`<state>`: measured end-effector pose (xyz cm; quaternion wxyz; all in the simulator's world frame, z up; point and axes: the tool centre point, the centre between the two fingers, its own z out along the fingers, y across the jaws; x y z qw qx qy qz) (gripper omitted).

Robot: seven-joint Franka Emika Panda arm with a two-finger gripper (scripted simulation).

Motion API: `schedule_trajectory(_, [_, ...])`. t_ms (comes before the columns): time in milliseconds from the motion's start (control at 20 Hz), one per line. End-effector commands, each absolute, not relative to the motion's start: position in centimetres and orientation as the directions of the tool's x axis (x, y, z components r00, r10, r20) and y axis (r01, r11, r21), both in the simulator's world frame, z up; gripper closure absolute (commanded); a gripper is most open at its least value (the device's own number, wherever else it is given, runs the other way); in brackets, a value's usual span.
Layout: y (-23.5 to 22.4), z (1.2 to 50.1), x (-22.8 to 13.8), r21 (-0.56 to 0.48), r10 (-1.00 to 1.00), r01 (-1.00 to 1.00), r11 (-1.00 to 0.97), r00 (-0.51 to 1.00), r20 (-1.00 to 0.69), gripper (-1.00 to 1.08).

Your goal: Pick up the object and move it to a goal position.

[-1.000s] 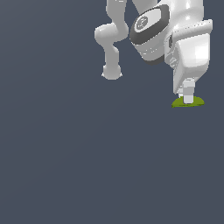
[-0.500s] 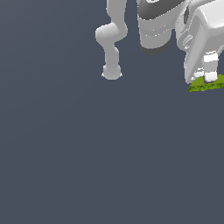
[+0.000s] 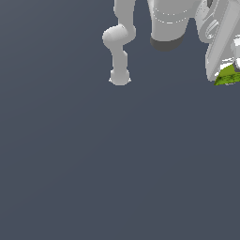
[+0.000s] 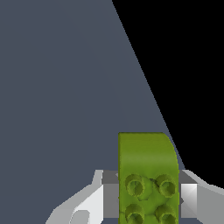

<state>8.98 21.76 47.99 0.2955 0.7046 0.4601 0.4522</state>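
Observation:
The object is a lime-green block (image 4: 148, 175) with round darker green studs on top. In the wrist view it sits between my two white fingers (image 4: 94, 197), which press on both its sides. My gripper (image 4: 148, 199) is shut on it. In the exterior view the block (image 3: 228, 76) shows as a small green wedge at the right edge, under the white hand, lifted off the grey floor. The gripper's fingertips are cut off by the exterior view's right edge.
The grey floor (image 3: 117, 164) spans the exterior view. The arm's base (image 3: 120, 77) stands at the upper middle. In the wrist view the floor's edge runs diagonally, with black beyond it (image 4: 183, 65).
The gripper with the block has moved toward the exterior view's right and up, from near the floor to the frame's edge. The arm's links have swung the same way.

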Motion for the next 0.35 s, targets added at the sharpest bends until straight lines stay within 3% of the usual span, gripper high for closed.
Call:
schedule_trajectory(0, [21.95,48.46,8.85,0.837,0.916,0.372,-0.402,0.164,0.366,1.08])
schedule_trajectory(300, [22.15,48.83,8.72,0.841,0.916,0.364,-0.401,0.161,0.367,1.08])
